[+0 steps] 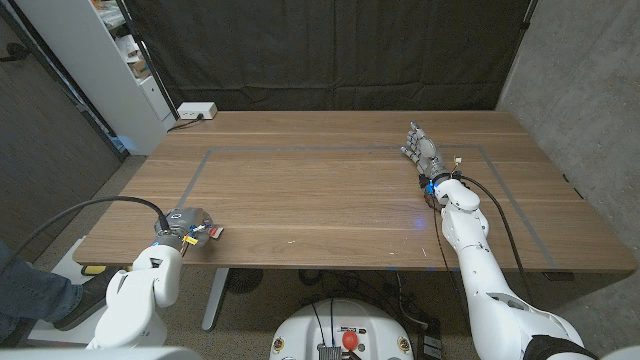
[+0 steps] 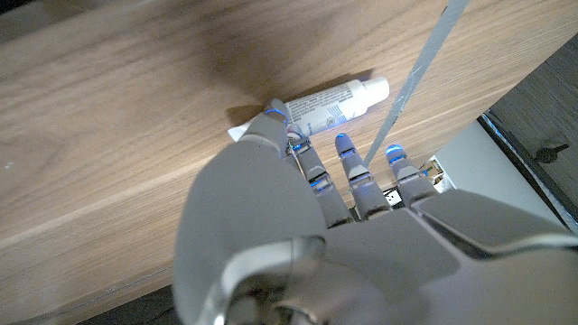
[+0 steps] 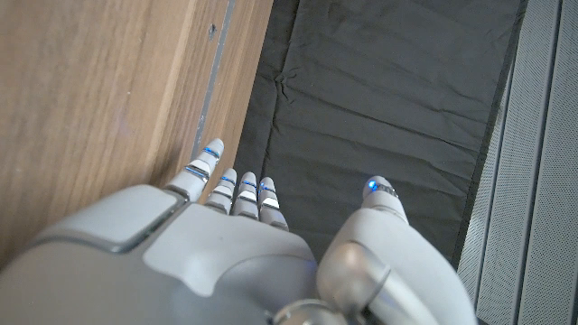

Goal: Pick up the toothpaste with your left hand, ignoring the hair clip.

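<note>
The toothpaste (image 2: 339,101), a white tube with a white cap, lies flat on the wooden table (image 1: 320,200) close to its front-left corner. In the head view only its red and white end (image 1: 212,230) pokes out beside my left hand (image 1: 183,222). In the left wrist view my left hand (image 2: 298,226) hovers over the tube with its fingers (image 2: 350,158) partly bent. One fingertip overlaps the tube's flat end, and nothing is gripped. My right hand (image 1: 422,150) stands right of centre, toward the back of the table, its fingers (image 3: 237,191) straight and holding nothing.
A grey tape rectangle (image 1: 300,149) marks the tabletop. A white power strip (image 1: 197,111) sits at the back-left edge. A white shelf (image 1: 110,60) stands at the left, and a person's leg (image 1: 30,290) shows at the lower left. The table's front edge runs a short way from the tube.
</note>
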